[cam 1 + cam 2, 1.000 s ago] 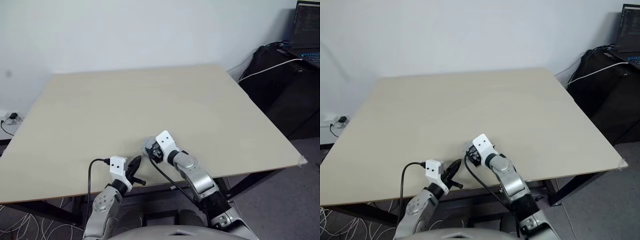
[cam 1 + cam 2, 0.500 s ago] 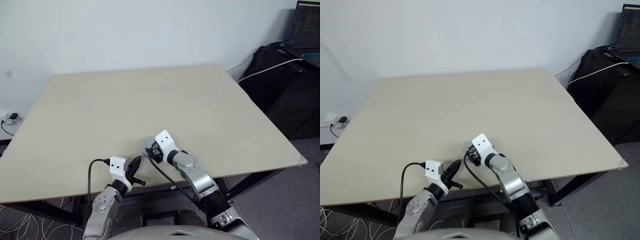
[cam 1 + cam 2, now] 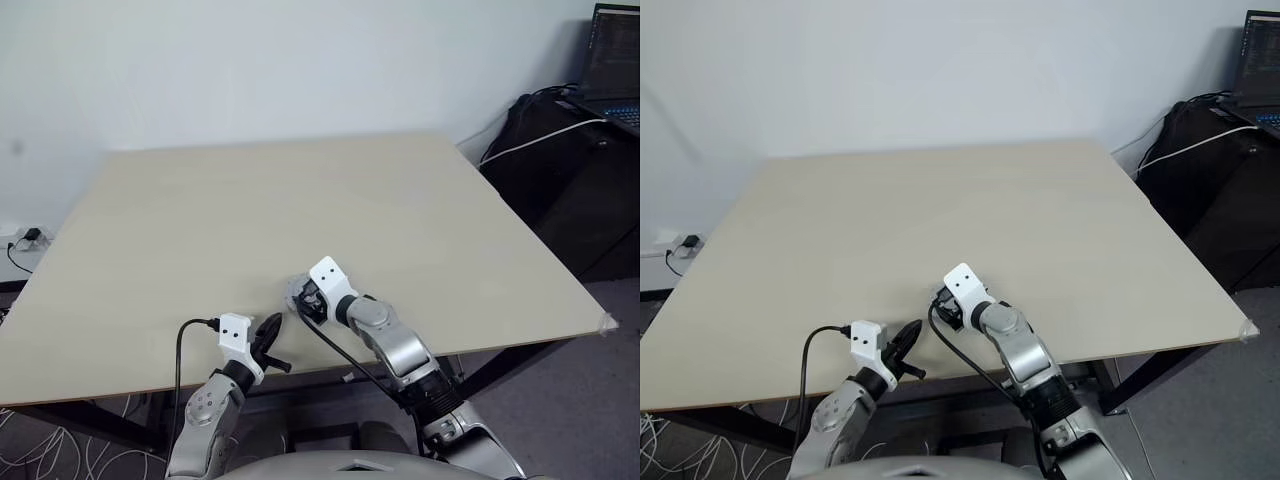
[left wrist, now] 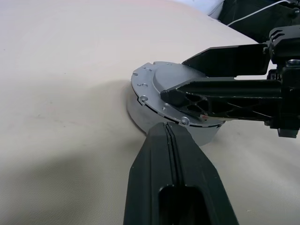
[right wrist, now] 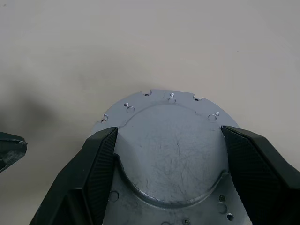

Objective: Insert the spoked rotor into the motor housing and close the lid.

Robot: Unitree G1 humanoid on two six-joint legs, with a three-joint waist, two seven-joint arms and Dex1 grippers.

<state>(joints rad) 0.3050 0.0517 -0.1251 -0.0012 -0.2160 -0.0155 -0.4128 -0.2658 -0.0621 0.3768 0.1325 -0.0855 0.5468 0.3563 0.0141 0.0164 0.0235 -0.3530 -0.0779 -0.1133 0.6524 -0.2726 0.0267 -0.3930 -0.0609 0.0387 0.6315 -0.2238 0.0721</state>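
Left gripper [image 4: 168, 136]: nearest item, at the near table edge; its two black fingers are pressed flat together with nothing between them. It points at the assembly from just beside it, tip close to the assembly's side wall, contact not discernible.

Right gripper [image 5: 166, 154]: just beyond, angled down onto the same part. Its fingers [image 5: 101, 164] stand wide, one on each side of the raised dome, resting on or just above the flange. Whether they press on the metal or merely straddle it cannot be told.

Lid [image 5: 168, 145]: silver-grey, smooth dome uppermost, scalloped flange with small holes around it. It lies flat and centred on a round grey body beneath, near the front edge of the table, between the two grippers.

Motor housing [image 4: 140, 112]: visible as a pale grey side wall below the lid's flange, standing on the table. Its windings are hidden by the lid.

Spoked rotor: hidden; presumably already inside the covered housing, which cannot be confirmed.

Table [image 3: 300, 200]: pale bare top stretching away behind the assembly.

Far right: dark bag [image 3: 560, 150] with a white cable [image 3: 540, 135], and a laptop [image 3: 612, 60], well apart from the work.

Step in hand: judged to be the closing of the lid, late in the task.

Next move calls for: a check that the flange sits flush, then a straight withdrawal of the right gripper without dragging the lid askew.
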